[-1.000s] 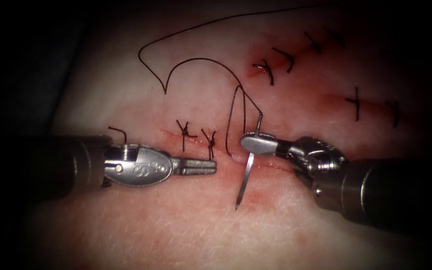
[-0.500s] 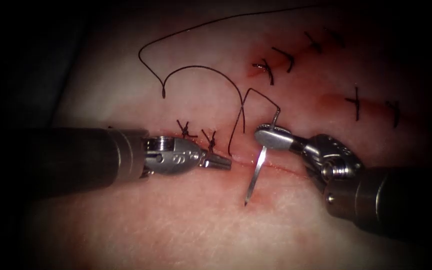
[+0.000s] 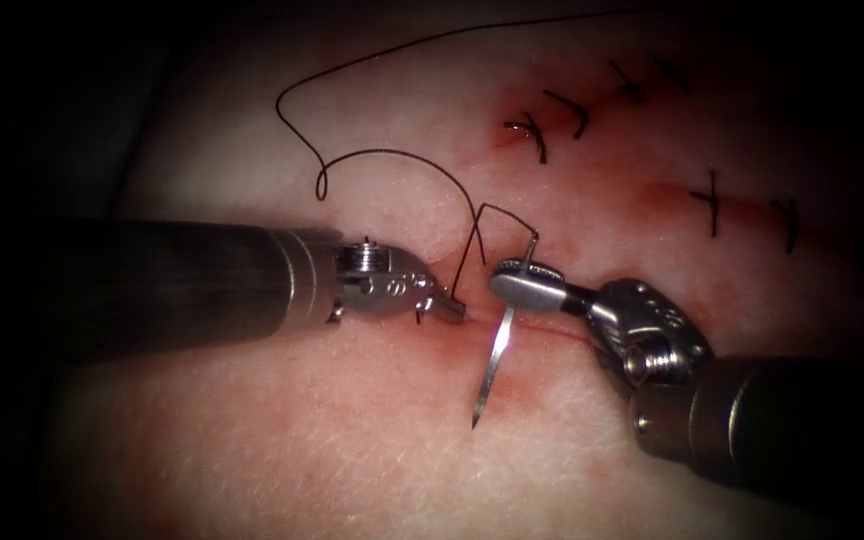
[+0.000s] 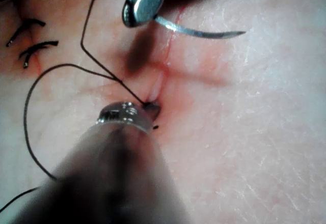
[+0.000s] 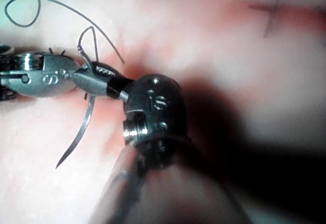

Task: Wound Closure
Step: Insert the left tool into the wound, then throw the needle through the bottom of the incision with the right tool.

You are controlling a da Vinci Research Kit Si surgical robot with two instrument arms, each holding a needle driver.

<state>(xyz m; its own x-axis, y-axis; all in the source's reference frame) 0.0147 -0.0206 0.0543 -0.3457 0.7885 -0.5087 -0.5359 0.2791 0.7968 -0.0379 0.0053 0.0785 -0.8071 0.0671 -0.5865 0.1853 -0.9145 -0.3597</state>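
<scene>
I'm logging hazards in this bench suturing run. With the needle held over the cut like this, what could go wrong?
The right end effector grips the needle near its thread end, so its free tip, above the tissue, could swing or scratch it.

The thread loops loosely beside the left end effector and might snag.

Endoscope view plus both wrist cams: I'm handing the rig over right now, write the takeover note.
Right tool: jaws shut on the needle near its thread end; the needle is out of the tissue, tip free over the near side of the cut.
Left tool: tip down at the cut's edge just left of the needle; what it holds is unclear.
Thread loops loose over the far side.
Done: tied stitches on the other cuts, upper right.
Left: this cut is open by the needle.
</scene>
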